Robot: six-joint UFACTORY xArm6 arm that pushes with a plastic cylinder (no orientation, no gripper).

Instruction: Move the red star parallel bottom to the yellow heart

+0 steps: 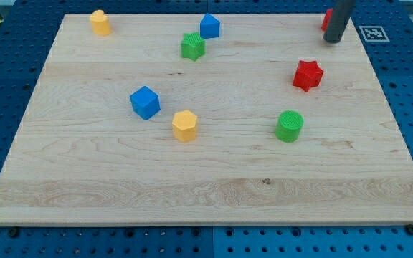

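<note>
Step in hand: set my tip (pixel 332 41) against the view's right side of the red star (pixel 307 75), then push through its centre so it does not spin off. The red star lies near my tip, toward the view's bottom left, not touching it. No pincer is fitted, and the rod holds nothing. I cannot tell whether the heart is the top-left yellow block (pixel 100 22) or the middle yellow block (pixel 184 125) on the worktop (pixel 206 193).

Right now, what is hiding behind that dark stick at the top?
Behind my rod, just above my tip, a red block peeks out on the view's left side. Only a sliver shows; the rod covers the rest, so its shape cannot be told.
</note>
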